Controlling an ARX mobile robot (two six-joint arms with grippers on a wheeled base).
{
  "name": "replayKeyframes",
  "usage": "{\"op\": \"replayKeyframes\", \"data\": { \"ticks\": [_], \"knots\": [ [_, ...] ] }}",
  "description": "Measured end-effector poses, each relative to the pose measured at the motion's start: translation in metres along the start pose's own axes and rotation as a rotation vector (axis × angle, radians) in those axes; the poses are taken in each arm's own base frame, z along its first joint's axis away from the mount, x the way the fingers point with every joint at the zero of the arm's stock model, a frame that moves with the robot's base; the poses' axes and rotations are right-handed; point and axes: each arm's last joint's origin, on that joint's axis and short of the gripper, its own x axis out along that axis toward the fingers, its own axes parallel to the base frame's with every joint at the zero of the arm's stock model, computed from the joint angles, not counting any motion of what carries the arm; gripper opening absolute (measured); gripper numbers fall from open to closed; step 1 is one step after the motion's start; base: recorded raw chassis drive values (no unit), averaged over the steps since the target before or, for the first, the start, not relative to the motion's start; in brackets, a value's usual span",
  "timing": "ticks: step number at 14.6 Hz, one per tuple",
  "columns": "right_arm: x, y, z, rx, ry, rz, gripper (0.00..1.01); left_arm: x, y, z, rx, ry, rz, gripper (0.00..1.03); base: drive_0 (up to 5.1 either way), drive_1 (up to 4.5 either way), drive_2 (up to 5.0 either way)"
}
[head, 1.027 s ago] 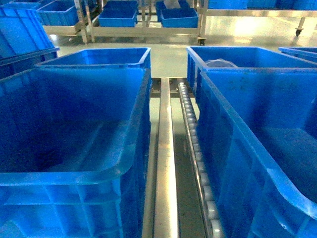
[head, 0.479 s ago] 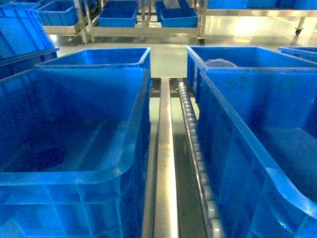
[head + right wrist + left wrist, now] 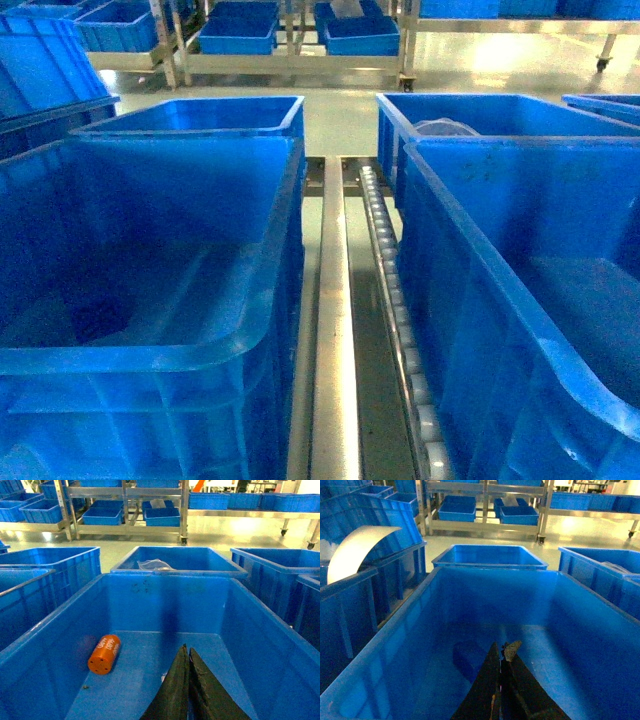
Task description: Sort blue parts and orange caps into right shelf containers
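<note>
My left gripper (image 3: 501, 652) hangs over the near left bin (image 3: 150, 355), its dark fingers pressed together with nothing visible between them, though a scrap of something pale clings near one tip and I cannot tell what it is. On that bin's floor, just left of the tips, lies a dark longish shape (image 3: 470, 657) that may be a blue part, but blue on blue is too murky for me to be sure. My right gripper (image 3: 186, 680) is likewise pressed together and empty, poised over the near right bin (image 3: 45, 635), where an orange cap (image 3: 104, 653) lies on its side on the floor, well to the left of my fingertips and near the left wall. In the head view neither arm shows, only the two big bins flanking the metal rail (image 3: 333, 330) and the roller track (image 3: 395, 300). The risk I see is this: if I descend with closed fingers I will only nudge the cap, and lying on its side it would roll toward the wall, where the bin's side would crowd my grasp. On the left, I could mistake a shadow for a part and pinch at bare plastic.
</note>
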Motion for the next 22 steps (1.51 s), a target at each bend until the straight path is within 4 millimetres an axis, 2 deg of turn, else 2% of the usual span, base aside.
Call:
{"op": "replayKeyframes", "data": {
  "ticks": [3,13,14,15,19,20,22],
  "knots": [
    [-0.004,0.000,-0.006,0.000,-0.004,0.000,0.02,-0.005,0.000,-0.005,0.001,-0.003,0.000,0.02,0.0,0.00,0.0],
    [-0.021,0.000,-0.005,0.000,-0.019,0.000,0.02,-0.021,0.000,-0.004,0.001,-0.013,0.000,0.02,0.0,0.00,0.0],
    [-0.028,0.000,-0.012,-0.001,0.035,0.004,0.02,-0.028,0.000,-0.009,0.002,0.035,0.000,0.02,0.0,0.00,0.0],
    [-0.032,0.000,-0.009,-0.001,-0.002,0.002,0.02,-0.032,0.000,-0.008,0.002,0.008,0.000,0.02,0.0,0.00,0.0],
    [-0.032,0.000,-0.008,-0.001,-0.010,0.000,0.02,-0.032,0.000,-0.008,0.002,0.003,0.001,0.02,0.0,0.00,0.0],
    [-0.032,0.000,-0.008,-0.003,-0.009,0.000,0.09,-0.032,0.000,-0.007,0.002,0.003,0.000,0.09,0.0,0.00,0.0],
    [-0.032,0.000,-0.008,-0.003,-0.009,0.000,0.29,-0.032,0.000,-0.007,0.002,0.003,0.000,0.31,0.0,0.00,0.0]
  ]
}}
